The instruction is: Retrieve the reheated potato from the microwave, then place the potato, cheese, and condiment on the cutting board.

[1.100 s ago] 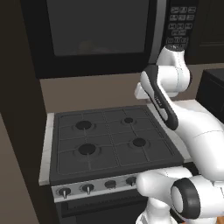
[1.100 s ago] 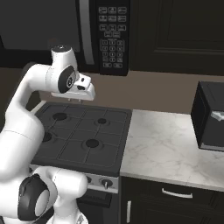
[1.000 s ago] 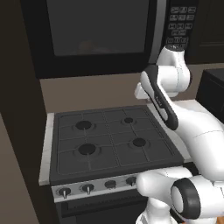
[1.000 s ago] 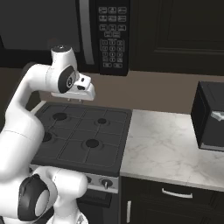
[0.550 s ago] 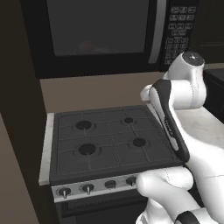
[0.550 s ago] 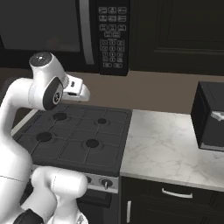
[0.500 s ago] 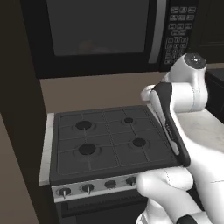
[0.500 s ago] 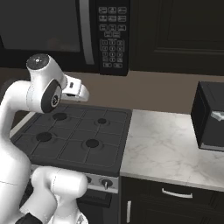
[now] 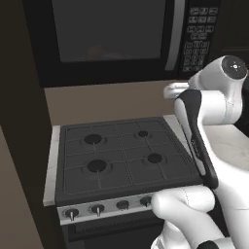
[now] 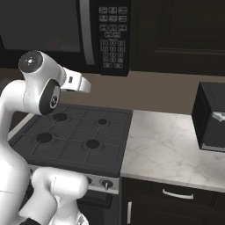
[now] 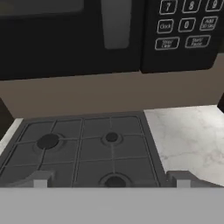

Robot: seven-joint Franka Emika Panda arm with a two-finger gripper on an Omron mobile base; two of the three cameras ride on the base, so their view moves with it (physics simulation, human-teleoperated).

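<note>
In the left base view the microwave (image 9: 112,39) fills the top of the frame, its dark glass door shut, and behind that glass, near the upper middle, I can just make out a faint roundish shape that may be the potato (image 9: 99,51), though it is too dim to be sure. Below it, at centre left, sits the black stovetop (image 9: 121,155) with four burners and a row of knobs (image 9: 97,210) along its front edge, and my white arm (image 9: 214,97) rises at the right, over the pale marble counter (image 9: 233,146). In the right base view my arm bends at the left of the frame above the stove, the microwave's button panel (image 10: 113,37) is at the upper middle, dark cabinets (image 10: 180,35) take the upper right, the marble counter spreads across the middle right, and a black toaster oven (image 10: 211,116) stands at the right edge. In the hand view my gripper (image 11: 111,179) is spread wide and holds nothing: its two fingertips (image 11: 41,178) stand far apart at the bottom, left and right, with the stove between them, the microwave's door handle (image 11: 116,22) and keypad above.
</note>
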